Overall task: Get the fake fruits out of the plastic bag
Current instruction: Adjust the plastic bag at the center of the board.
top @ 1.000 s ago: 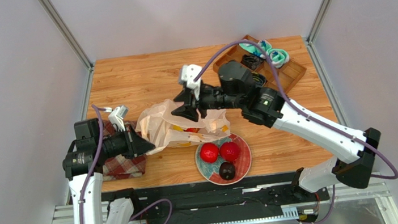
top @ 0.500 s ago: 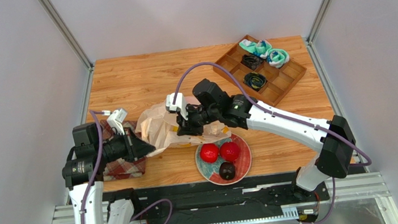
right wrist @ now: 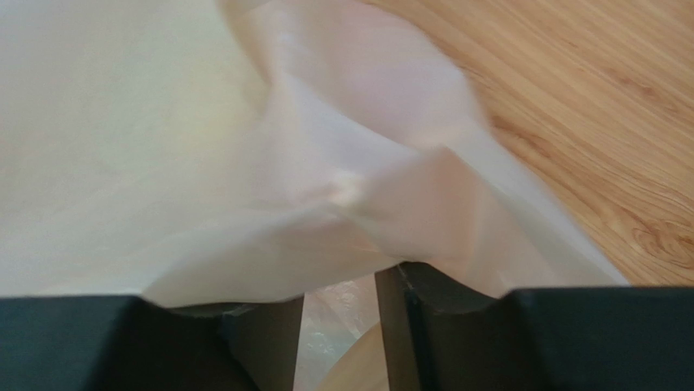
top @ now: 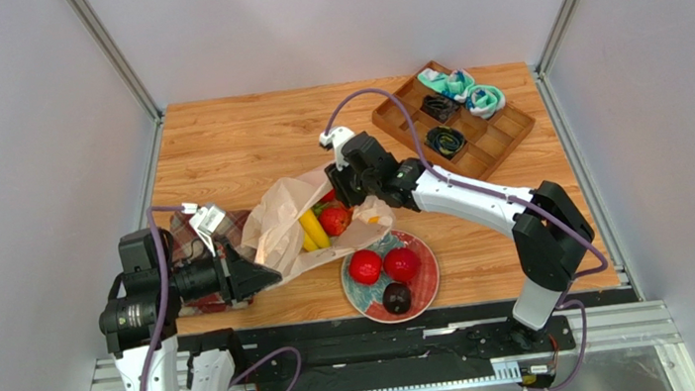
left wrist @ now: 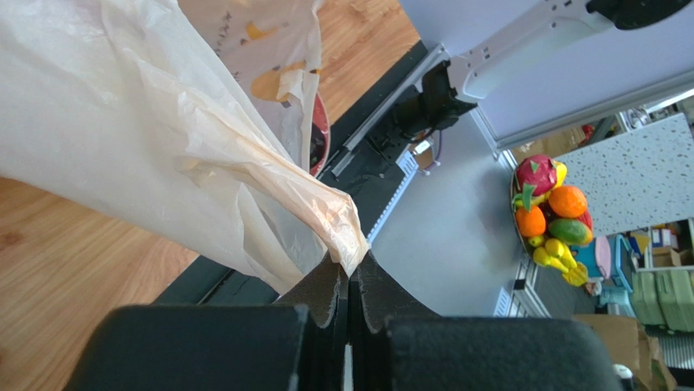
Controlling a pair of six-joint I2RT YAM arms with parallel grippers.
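The plastic bag (top: 276, 232) lies left of centre with its mouth spread open. Inside it show a yellow banana (top: 313, 230), a red fruit (top: 334, 220) and a bit of green (top: 323, 206). My left gripper (top: 270, 278) is shut on the bag's near corner (left wrist: 346, 236), pulling the film (left wrist: 163, 122) taut. My right gripper (top: 339, 189) is at the bag's far rim. Its fingers (right wrist: 338, 285) stand apart, with bag film (right wrist: 204, 122) draped across their tips. On the painted plate (top: 427, 285) sit two red fruits (top: 364, 266) (top: 401, 265) and a dark one (top: 396, 297).
A wooden compartment tray (top: 499, 137) with teal cloth bits and black cables stands at the back right. A red plaid cloth (top: 187, 237) lies under my left arm. The table's front edge and black rail (top: 368, 328) run just below the plate.
My right gripper dipped into the bag, then drew back to its far rim. The bag's mouth now gapes and the banana and red fruit show. My left gripper pulled its corner nearer.
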